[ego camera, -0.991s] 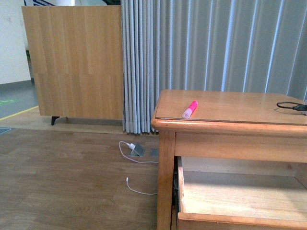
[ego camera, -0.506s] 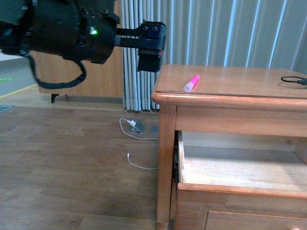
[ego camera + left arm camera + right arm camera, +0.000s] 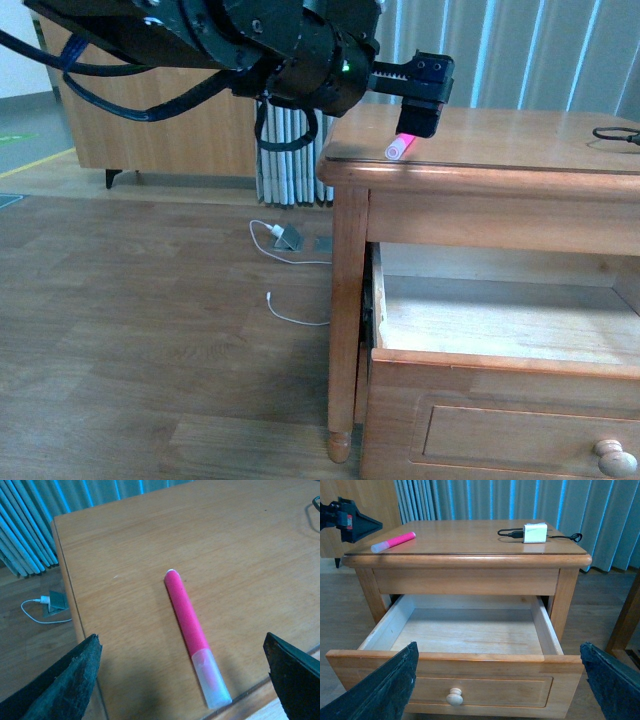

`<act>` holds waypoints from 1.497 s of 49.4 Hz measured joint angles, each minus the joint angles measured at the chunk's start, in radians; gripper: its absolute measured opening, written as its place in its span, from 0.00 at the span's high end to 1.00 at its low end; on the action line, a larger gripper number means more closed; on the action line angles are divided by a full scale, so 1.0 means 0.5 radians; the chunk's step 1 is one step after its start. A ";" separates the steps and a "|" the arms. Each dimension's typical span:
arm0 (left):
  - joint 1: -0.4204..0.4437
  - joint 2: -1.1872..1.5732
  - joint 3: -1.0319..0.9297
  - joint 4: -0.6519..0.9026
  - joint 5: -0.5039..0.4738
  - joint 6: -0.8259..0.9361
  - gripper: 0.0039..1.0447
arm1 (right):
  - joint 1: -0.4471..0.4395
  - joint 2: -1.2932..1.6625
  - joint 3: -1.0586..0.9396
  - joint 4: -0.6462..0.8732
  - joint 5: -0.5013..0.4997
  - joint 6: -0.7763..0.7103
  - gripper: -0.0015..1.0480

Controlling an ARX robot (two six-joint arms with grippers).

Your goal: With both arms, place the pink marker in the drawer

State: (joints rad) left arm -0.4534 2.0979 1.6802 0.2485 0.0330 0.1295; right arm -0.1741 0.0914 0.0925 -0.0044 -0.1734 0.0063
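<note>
The pink marker [image 3: 192, 630] lies flat on the bench [image 3: 520, 140], near the left near corner of its top, with the paler cap end toward the near edge. The left gripper [image 3: 418, 118] hangs over the marker's far end, its arm coming in from the left. In the wrist view its fingers [image 3: 70, 680] are spread wide, one to each side of the marker and clear of it. Under the top, the drawer [image 3: 480, 365] stands pulled out toward the near side, its bare wooden inside showing and a round knob [image 3: 615, 458] on its front. The right gripper [image 3: 497, 690] faces the drawer from the near side, fingers wide and empty. A white charger [image 3: 535, 532] with a black cable sits on the right of the bench top.
</note>
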 joint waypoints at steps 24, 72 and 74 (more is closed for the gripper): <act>-0.037 0.333 0.396 -0.237 0.001 -0.141 0.06 | 0.000 0.000 0.000 0.000 0.000 0.000 0.08; -0.076 0.464 0.735 -0.668 -0.066 -0.101 0.77 | 0.000 0.000 0.000 0.000 0.000 0.001 0.08; -0.075 0.464 0.735 -0.668 -0.063 -0.101 0.83 | 0.000 0.000 0.000 0.000 0.000 0.000 0.08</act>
State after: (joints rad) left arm -0.4908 2.3299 2.0480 -0.0853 0.0017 0.0788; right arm -0.1741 0.0914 0.0925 -0.0044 -0.1734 0.0063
